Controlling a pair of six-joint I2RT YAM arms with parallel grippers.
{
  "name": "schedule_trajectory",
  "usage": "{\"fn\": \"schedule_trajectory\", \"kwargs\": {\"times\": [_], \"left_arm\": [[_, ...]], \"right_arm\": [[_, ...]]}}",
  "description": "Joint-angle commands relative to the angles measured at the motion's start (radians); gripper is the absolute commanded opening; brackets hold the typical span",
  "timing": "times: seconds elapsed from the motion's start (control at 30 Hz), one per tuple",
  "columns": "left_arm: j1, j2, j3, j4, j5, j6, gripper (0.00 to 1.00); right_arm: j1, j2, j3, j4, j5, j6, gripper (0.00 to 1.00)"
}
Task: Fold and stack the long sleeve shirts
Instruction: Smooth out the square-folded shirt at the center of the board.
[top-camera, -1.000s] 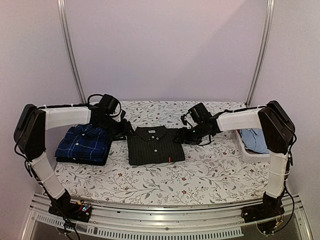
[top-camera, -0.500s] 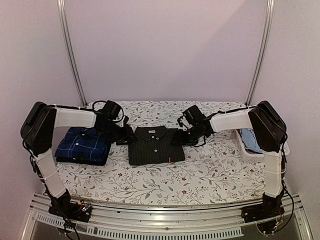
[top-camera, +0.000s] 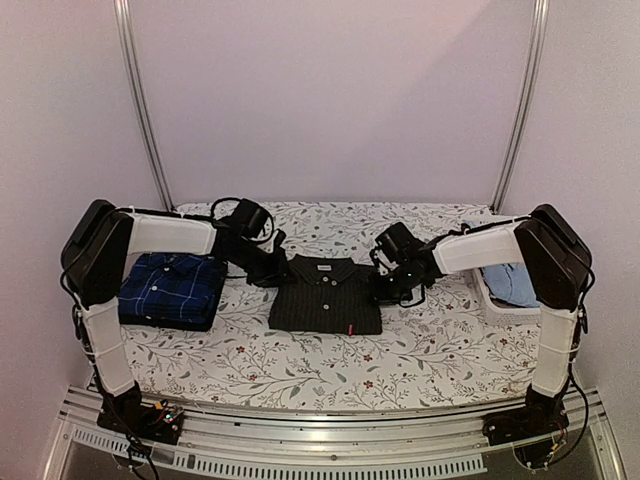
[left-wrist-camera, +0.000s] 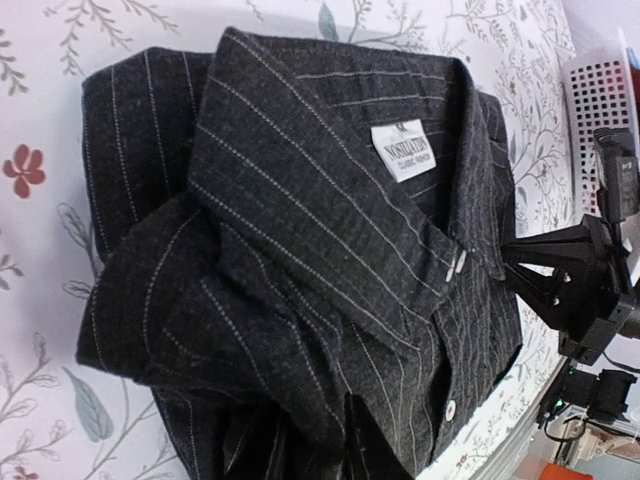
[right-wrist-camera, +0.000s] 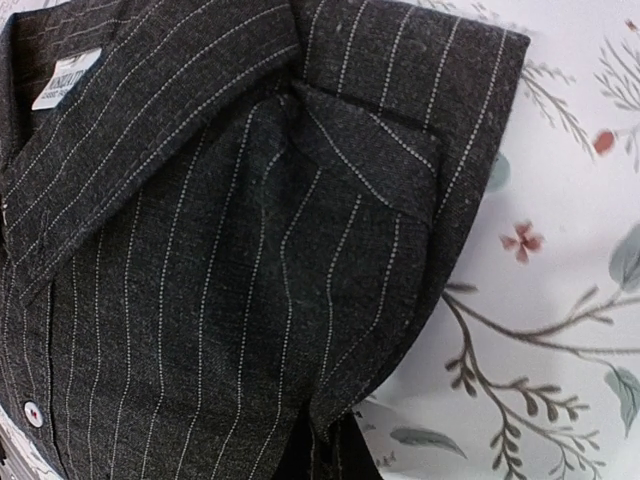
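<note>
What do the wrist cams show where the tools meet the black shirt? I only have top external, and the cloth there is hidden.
Observer: Right wrist: the shoulder corner of the black shirt is drawn up into a pleat that runs to the bottom edge of the view, where the right tool is shut on it.
Operator: Left side?
Observer: Left wrist: the cloth bunches into a ridge toward the left tool. Only its fingertips are in frame, so I can't confirm a grip.
Operator: Collar?
Observer: The collar lies open, with a white label showing inside it.
</note>
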Motion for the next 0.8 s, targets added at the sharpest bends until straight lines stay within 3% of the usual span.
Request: {"fn": "schedule_trajectory", "kwargs": {"times": [0.0,0.03,0.07,0.1,0.3,0.37,0.57,0.77], "left_arm": [[-0.039,0.010,0.012,-0.011,-0.019,-0.020,0.20],[-0.040,0.003,0.006,-0.015,-0.032,-0.023,0.25],[-0.040,-0.004,0.001,-0.019,-0.050,-0.022,0.36],[-0.037,-0.010,-0.001,-0.024,-0.058,-0.022,0.39],[-0.018,-0.094,-0.058,-0.032,-0.088,-0.019,0.47],[-0.011,-0.139,-0.099,-0.020,-0.073,-0.018,0.45],[-0.045,-0.249,-0.135,0.023,-0.005,-0.001,0.30],[-0.074,-0.117,-0.041,0.024,0.003,0.004,0.14]], "right_arm": [[-0.013,-0.100,-0.123,-0.065,0.061,0.022,0.00],[-0.018,-0.111,-0.137,-0.063,0.063,0.027,0.00],[-0.022,-0.125,-0.156,-0.062,0.063,0.030,0.01],[-0.026,-0.132,-0.164,-0.062,0.063,0.032,0.03],[-0.033,-0.184,-0.135,-0.068,0.063,0.031,0.36],[-0.033,-0.210,-0.102,-0.092,0.090,0.032,0.40],[-0.017,-0.242,-0.018,-0.125,0.151,0.012,0.42],[0.003,-0.174,0.099,-0.106,0.076,-0.026,0.41]]}}
